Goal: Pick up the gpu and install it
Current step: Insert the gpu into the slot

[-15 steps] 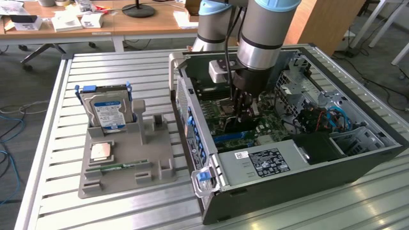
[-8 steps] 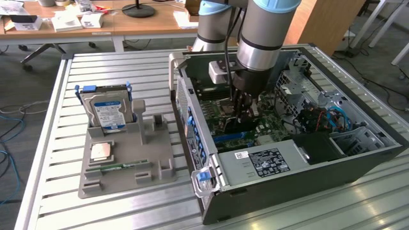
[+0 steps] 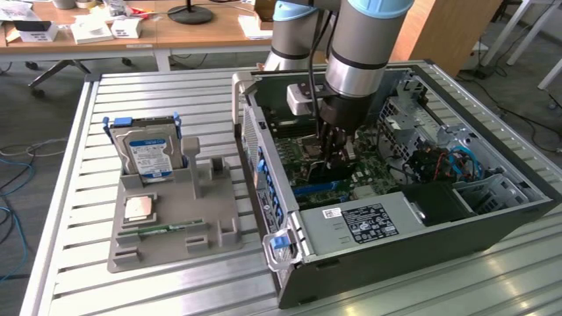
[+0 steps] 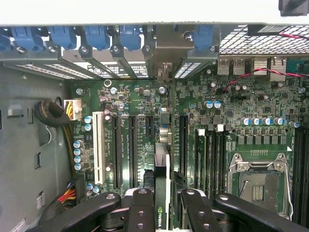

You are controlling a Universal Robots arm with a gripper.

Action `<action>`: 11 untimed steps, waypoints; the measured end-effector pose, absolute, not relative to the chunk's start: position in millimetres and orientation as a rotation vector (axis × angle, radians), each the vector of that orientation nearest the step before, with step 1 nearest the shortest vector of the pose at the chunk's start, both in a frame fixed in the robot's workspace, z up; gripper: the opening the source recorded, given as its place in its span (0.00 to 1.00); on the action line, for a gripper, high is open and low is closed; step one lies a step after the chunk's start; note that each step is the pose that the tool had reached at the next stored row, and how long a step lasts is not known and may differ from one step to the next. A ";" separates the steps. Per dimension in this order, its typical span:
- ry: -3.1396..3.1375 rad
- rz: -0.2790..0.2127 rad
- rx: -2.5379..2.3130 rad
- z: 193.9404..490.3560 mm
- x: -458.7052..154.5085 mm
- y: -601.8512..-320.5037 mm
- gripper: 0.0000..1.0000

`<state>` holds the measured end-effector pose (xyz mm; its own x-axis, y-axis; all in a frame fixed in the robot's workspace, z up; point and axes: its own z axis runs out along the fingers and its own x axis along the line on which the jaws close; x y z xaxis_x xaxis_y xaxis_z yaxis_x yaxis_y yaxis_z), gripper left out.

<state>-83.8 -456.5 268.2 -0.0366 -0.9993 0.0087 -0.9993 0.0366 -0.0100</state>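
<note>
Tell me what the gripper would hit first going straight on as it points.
Probably the motherboard's expansion slots, reached first by the gpu clamped in the gripper; depth is unclear.

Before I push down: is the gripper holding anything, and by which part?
Yes: the gripper clamps the thin flat black gpu card edge-on by its upper edge.

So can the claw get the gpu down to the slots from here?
Probably yes. The case is open on top, the claw holds the gpu edge-on over the board, and the slots beside it look bare, no cable across them. Whether it is already seated, I cannot tell.
</note>
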 end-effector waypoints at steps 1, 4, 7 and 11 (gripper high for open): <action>2.261 -0.021 -2.180 268.2 -83.7 -456.6 0.26; 2.261 -0.020 -2.180 268.2 -83.4 -456.7 0.26; 2.260 -0.017 -2.179 268.3 -82.9 -456.8 0.26; 2.259 -0.015 -2.178 268.2 -82.6 -457.1 0.26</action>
<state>-82.6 -457.1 268.2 -0.0366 -0.9993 0.0039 -0.9993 0.0366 -0.0098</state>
